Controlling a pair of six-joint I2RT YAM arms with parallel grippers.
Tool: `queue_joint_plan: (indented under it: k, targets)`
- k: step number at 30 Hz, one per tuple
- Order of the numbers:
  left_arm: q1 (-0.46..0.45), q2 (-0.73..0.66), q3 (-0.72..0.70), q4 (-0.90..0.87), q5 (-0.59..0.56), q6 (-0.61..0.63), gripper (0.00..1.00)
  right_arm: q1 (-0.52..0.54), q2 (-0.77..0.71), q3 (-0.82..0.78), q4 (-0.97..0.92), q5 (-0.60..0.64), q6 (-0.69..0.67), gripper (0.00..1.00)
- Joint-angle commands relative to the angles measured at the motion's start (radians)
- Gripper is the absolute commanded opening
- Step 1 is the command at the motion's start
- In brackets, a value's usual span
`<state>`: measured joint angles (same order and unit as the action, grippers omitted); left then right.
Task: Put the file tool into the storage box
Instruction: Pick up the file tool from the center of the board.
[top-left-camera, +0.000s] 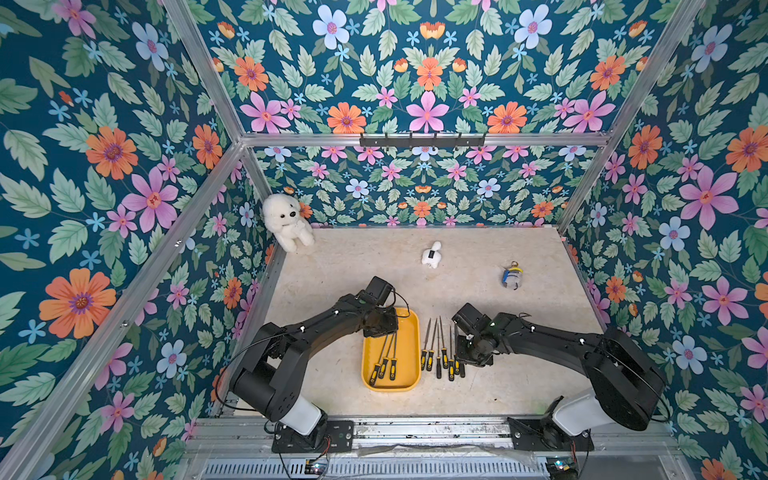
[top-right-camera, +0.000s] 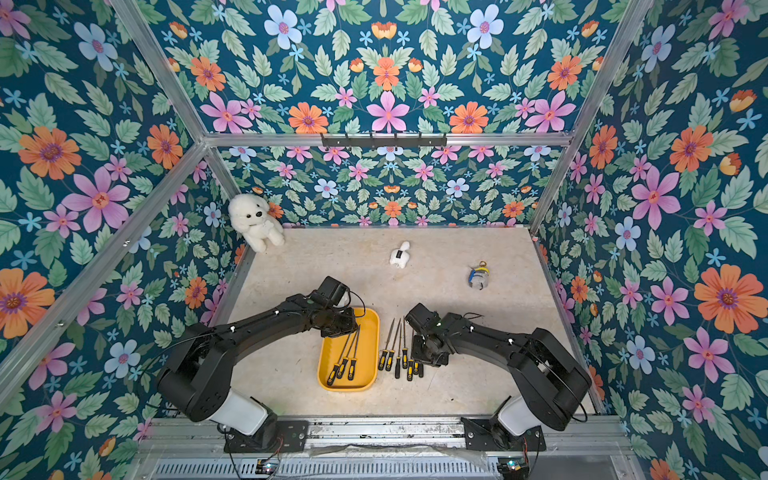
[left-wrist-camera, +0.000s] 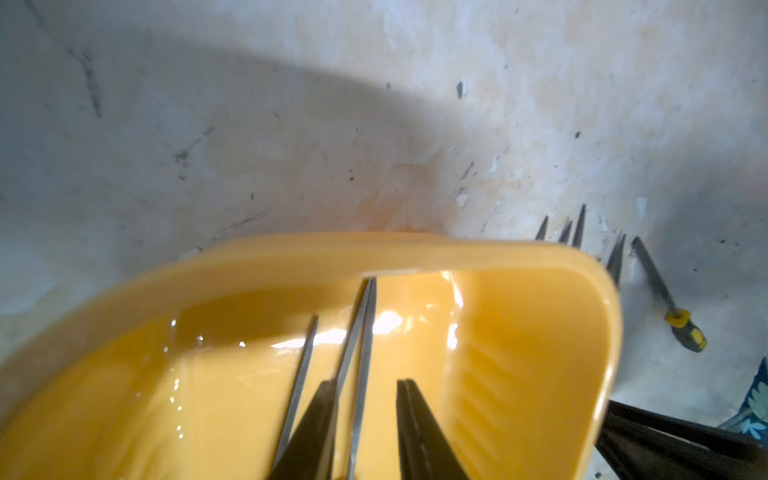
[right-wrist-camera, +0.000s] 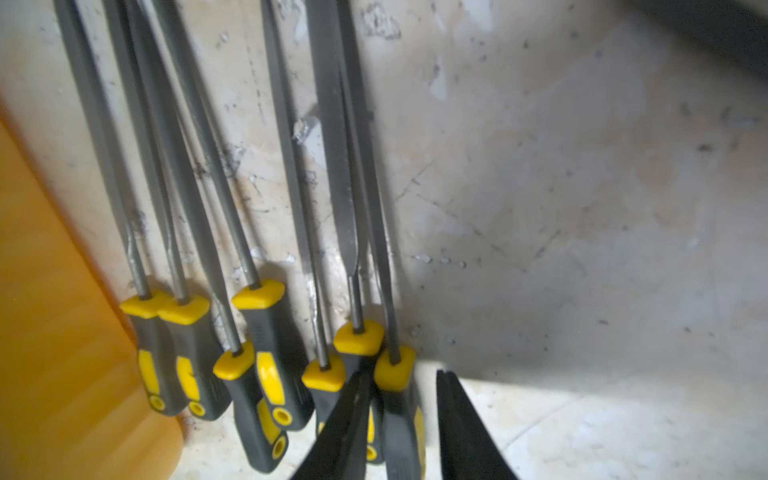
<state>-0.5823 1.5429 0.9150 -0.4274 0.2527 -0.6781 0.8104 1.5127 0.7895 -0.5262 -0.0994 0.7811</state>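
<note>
While left jaws hang parted over storage box (left-wrist-camera: 291, 257), right jaws, unclenched, straddle file (right-wrist-camera: 395, 365).

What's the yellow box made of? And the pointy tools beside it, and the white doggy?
The storage box looks like glossy yellow plastic: light glints off its inside. The files seem to have dull grey metal blades and black-and-yellow handles, probably plastic or rubber. The white dog looks like soft plush, from its fuzzy outline.

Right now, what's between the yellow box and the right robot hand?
Loose files lie between the storage box and the right gripper, shown in both top views.
</note>
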Motion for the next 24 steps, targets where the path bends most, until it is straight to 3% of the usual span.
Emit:
queue_joint_plan:
  k: [1,13,20,24]
  targets:
    - [0.001,-0.016,0.037,-0.050,0.007,-0.010,0.31,0.011,0.013,-0.010,-0.030,-0.005,-0.004,0.28]
    - [0.001,-0.061,0.160,-0.130,-0.001,-0.005,0.31,0.024,-0.039,-0.047,-0.060,0.008,0.016,0.18]
    - [0.002,-0.071,0.168,-0.139,-0.001,-0.003,0.33,0.024,-0.120,-0.039,-0.081,0.015,0.020,0.38]
    - [0.002,-0.076,0.158,-0.136,0.002,-0.003,0.33,0.034,-0.166,-0.047,-0.089,0.007,0.032,0.40]
